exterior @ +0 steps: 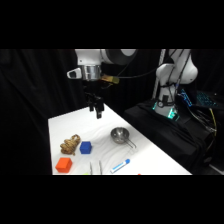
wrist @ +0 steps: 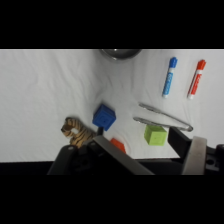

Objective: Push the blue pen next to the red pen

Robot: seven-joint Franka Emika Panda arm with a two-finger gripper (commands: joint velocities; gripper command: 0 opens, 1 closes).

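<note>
Gripper point(exterior: 98, 113) hangs above the far part of the bench point(exterior: 65, 125), holding nothing; the wrist view shows its fingers point(wrist: 196, 156) set apart.

The blue pen point(wrist: 169, 76) lies just beside the red pen point(wrist: 196, 78), the two nearly parallel and apart, neither touched by the gripper. In the side view the blue pen point(exterior: 120, 165) rests near the bench's front edge, in front of the steel cup point(exterior: 120, 135). Metal tongs point(wrist: 162, 117) lie between the pens and a green cube point(wrist: 155, 135). A blue cube point(wrist: 104, 117), a toy tiger point(wrist: 77, 132) and an orange block point(exterior: 64, 164) sit toward the bench's left edge.
</note>
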